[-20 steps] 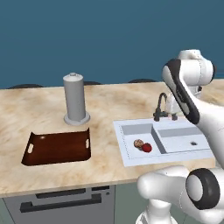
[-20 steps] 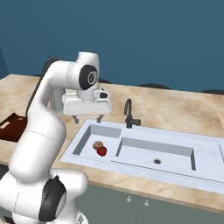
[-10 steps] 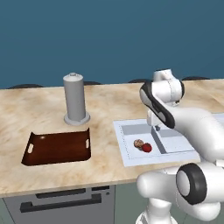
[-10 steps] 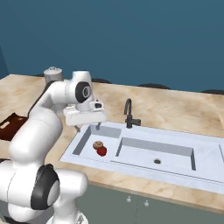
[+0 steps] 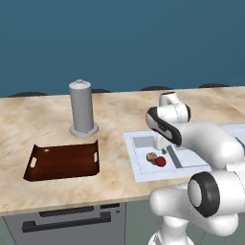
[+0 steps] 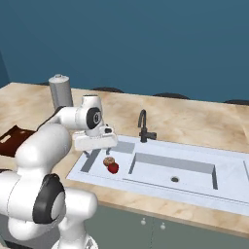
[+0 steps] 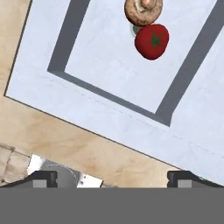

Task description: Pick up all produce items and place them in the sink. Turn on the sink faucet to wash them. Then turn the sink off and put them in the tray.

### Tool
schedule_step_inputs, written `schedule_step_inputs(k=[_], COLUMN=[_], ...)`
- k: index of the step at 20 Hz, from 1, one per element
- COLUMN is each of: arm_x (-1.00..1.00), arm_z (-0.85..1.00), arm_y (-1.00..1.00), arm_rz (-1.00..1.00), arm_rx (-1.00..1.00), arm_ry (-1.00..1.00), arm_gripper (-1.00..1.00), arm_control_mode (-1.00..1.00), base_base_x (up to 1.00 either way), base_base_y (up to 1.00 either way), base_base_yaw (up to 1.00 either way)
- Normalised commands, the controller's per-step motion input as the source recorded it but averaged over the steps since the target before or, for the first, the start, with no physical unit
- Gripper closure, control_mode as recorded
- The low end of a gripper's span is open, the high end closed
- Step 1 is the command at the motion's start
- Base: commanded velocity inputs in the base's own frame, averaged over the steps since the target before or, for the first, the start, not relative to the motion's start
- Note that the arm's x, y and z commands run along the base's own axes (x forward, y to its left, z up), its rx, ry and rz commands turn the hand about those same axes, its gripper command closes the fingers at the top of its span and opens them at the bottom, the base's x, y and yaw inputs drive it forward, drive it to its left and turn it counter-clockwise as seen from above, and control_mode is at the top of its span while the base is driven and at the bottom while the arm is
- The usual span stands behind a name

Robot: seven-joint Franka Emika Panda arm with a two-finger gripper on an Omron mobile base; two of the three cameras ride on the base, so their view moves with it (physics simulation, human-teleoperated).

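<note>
Two produce items lie side by side in the left basin of the sink [image 6: 170, 187]: a glossy red tomato [image 6: 113, 168] and a tan mottled one [image 6: 108, 161]. From the left base camera the red one [image 5: 161, 161] and the tan one [image 5: 151, 156] sit just below my hand, inside the sink [image 5: 134, 153]. My gripper [image 6: 97, 153] hangs open over the basin's near-left part, nothing between its fingers. Looking down along the hand, the tomato [image 7: 152, 40] and tan item [image 7: 143, 9] are ahead of my open gripper [image 7: 112, 179], which is above the sink rim [image 7: 100, 118]. The black faucet [image 6: 144, 127] stands behind the sink. The reddish-brown tray [image 5: 64, 160] rests left of the sink.
A tall grey cylinder [image 5: 82, 109] stands on the marble counter [image 5: 48, 129] behind the tray. The right basin [image 6: 175, 170] has a small drain hole. The counter's front edge runs close below the sink. My own arm bends over the sink's left half.
The arm has swung down and to the left, from beside the faucet to low over the left basin. The gripper stayed open. Both produce items have not moved.
</note>
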Motion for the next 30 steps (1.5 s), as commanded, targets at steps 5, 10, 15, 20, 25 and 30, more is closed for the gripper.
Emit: schedule_step_inputs(k=[5, 10, 15, 20, 25, 30], arm_x=[0.54, 0.51, 0.21, 0.05, 0.36, 0.31], arm_z=[-0.48, -0.55, -0.43, -0.34, -0.48, -0.36], arm_y=[0.0, 0.0, -0.06, -0.31, -0.07, 0.03], arm_rz=[0.0, 0.0, 0.0, 0.0, 0.0, 0.0], arm_rx=[0.0, 0.0, 0.0, 0.0, 0.0, 0.0], arm_ry=[0.0, 0.0, 0.0, 0.0, 0.0, 0.0], arm_gripper=[-1.0, -1.0, -1.0, -1.0, -1.0, -1.0], arm_control_mode=[-1.0, -1.0, -1.0, -1.0, -1.0, -1.0], base_base_x=[0.0, 0.0, 0.0, 0.0, 0.0, 0.0], base_base_y=[0.0, 0.0, 0.0, 0.0, 0.0, 0.0], base_base_yaw=[0.0, 0.0, 0.0, 0.0, 0.0, 0.0])
